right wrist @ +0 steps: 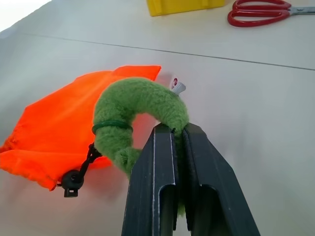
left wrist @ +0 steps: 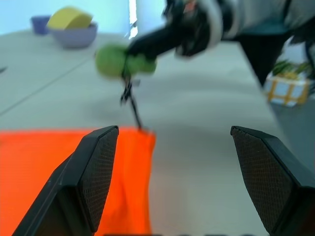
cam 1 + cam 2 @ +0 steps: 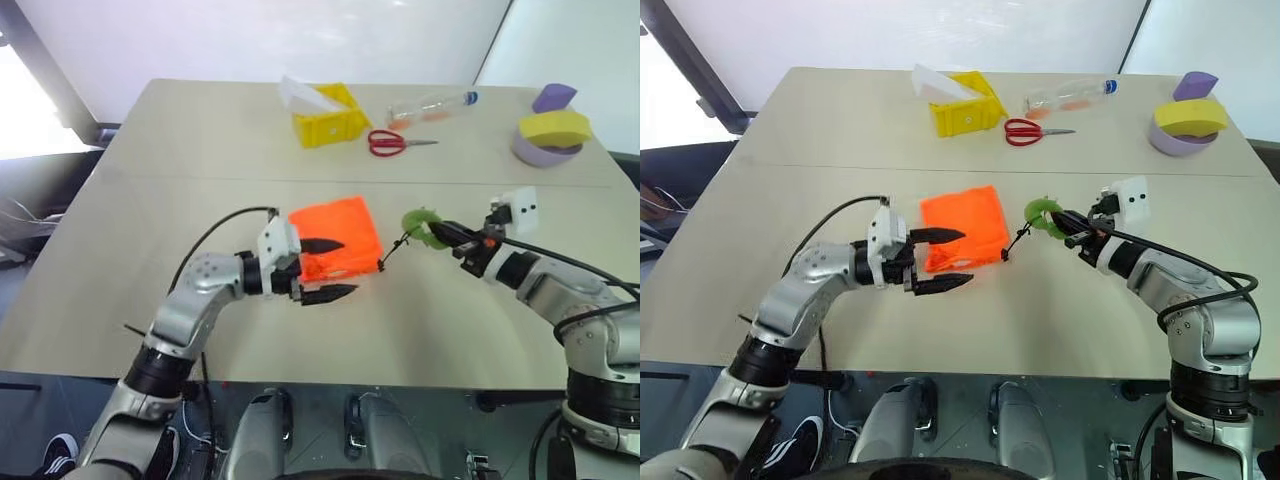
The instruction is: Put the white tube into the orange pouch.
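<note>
The pouch (image 3: 335, 238) lies flat mid-table. The left gripper (image 3: 326, 270) hovers at its near left edge, fingers spread wide, one over the fabric and one off its near edge, holding nothing. The right gripper (image 3: 440, 230) is clamped on the green ring (image 3: 424, 228), lifted just right of the pouch, with the black cord (image 3: 392, 253) running down to the pouch's corner. I cannot see the tube. On the far side sit a yellow bin (image 3: 328, 120), scissors (image 3: 395, 143) and a bottle (image 3: 430, 106)

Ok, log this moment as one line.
left pincer: open, beside orange pouch | right pincer: shut on green ring, cord taut | pouch on table | white tube: unseen
</note>
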Robot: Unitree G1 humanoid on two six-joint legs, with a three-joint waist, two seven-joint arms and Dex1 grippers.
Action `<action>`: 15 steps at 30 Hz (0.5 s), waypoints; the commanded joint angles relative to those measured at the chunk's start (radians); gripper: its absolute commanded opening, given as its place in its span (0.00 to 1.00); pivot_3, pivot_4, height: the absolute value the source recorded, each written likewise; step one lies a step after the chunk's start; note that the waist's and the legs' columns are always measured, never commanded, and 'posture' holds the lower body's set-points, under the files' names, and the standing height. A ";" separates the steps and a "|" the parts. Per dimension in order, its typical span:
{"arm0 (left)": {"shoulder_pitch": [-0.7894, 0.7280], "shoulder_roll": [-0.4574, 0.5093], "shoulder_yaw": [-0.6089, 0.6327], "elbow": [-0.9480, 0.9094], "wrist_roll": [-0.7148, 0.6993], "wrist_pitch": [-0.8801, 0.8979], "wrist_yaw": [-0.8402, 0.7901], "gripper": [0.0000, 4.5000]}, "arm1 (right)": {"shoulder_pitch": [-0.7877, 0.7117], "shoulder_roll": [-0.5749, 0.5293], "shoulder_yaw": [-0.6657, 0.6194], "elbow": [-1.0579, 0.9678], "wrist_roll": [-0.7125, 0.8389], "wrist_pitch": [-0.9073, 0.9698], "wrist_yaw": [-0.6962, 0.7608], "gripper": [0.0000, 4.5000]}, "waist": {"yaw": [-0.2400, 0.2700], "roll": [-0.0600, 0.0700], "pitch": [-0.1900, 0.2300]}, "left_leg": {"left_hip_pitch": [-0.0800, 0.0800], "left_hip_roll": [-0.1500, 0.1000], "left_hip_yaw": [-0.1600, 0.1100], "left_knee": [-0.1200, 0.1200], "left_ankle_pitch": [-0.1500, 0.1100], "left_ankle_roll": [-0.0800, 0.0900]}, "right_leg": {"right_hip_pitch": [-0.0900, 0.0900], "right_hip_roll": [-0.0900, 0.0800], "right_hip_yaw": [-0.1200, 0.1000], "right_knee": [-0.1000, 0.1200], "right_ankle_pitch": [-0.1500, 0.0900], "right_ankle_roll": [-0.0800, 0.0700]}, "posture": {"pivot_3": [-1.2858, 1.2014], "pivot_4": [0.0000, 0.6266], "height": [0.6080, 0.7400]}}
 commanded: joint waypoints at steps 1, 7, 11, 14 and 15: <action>-0.079 -0.011 -0.025 0.077 0.053 -0.035 -0.006 0.86 | -0.011 -0.002 -0.001 -0.021 0.008 -0.025 -0.004 0.00 | 0.001 0.000 0.000 | 0.000 0.000 0.000 0.000 0.000 0.000 | 0.000 0.001 0.000 0.000 0.000 0.001 | 0.52 0.24 1.00; -0.247 -0.111 -0.103 0.394 0.190 -0.153 -0.026 0.86 | -0.006 -0.001 0.031 -0.018 -0.007 -0.053 -0.007 0.00 | 0.001 0.000 0.000 | 0.000 -0.002 -0.001 0.001 0.000 0.000 | 0.000 0.002 0.000 0.001 0.001 0.002 | 0.52 0.24 1.00; -0.298 -0.155 -0.126 0.480 0.222 -0.153 -0.054 0.86 | -0.003 0.000 0.042 -0.022 -0.011 -0.064 -0.010 0.00 | 0.001 0.000 0.000 | -0.001 -0.001 -0.001 0.000 0.000 0.000 | -0.001 0.001 0.000 0.000 0.001 0.003 | 0.52 0.24 1.00; -0.312 -0.158 -0.143 0.510 0.249 -0.148 -0.071 0.86 | 0.003 0.001 0.046 -0.030 -0.012 -0.073 -0.020 0.00 | 0.000 0.000 0.000 | -0.001 -0.001 -0.001 0.000 0.000 0.000 | -0.001 0.001 0.000 0.001 0.000 0.005 | 0.52 0.24 1.00; -0.316 -0.164 -0.140 0.513 0.252 -0.139 -0.067 0.86 | 0.005 0.001 0.046 -0.032 -0.012 -0.075 -0.023 0.00 | 0.000 0.000 0.000 | 0.000 -0.001 -0.001 -0.001 0.000 0.000 | -0.001 0.002 0.000 0.001 0.000 0.005 | 0.52 0.24 1.00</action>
